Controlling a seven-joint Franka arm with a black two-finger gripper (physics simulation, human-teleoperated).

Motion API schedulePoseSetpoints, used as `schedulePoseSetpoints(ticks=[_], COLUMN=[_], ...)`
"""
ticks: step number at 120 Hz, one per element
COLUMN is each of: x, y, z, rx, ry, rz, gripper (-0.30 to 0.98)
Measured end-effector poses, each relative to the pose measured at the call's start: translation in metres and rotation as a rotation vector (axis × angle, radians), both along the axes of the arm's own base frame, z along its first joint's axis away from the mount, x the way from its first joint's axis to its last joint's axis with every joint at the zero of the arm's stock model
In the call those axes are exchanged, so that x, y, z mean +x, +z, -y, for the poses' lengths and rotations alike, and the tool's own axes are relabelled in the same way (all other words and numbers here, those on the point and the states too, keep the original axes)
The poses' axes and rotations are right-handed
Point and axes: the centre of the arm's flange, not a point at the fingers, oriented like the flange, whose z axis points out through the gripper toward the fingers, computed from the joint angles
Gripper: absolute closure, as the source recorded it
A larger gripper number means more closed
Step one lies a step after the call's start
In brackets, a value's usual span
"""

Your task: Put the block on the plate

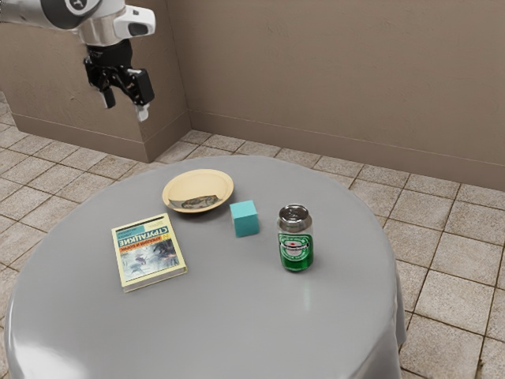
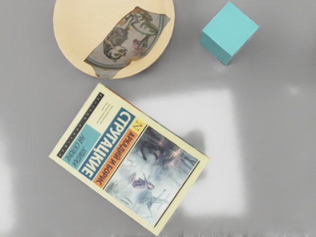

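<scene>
Turquoise cube-shaped block [image 1: 245,219] stands on the round grey table [image 1: 229,316], just beside the pale yellow round plate [image 1: 193,183], at its right in the exterior view, and does not touch it. Farther right and somewhat nearer is the green can with silver top [image 1: 296,246]. The yellow-bordered paper book [image 1: 150,253] lies at near left. Black two-finger gripper [image 1: 125,105] is high at far left, released, its fingers apart.

The block [image 1: 245,219] looks matt, the can [image 1: 296,246] glossy.
</scene>
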Motion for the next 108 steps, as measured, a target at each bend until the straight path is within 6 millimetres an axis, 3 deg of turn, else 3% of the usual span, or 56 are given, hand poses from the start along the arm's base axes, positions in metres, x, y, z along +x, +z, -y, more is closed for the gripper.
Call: schedulePoseSetpoints(ticks=[24,40,54,108], x=[0.003,0.010,0.025,0.088], y=[-0.008,-0.021,-0.049,-0.162], z=[0.012,0.039,0.066,0.102], rx=[0.011,0.037,0.050,0.036], ry=[-0.014,-0.065,-0.121,-0.297], rz=[-0.018,-0.025,-0.042,-0.078], gripper=[0.00,0.00,0.00,0.00])
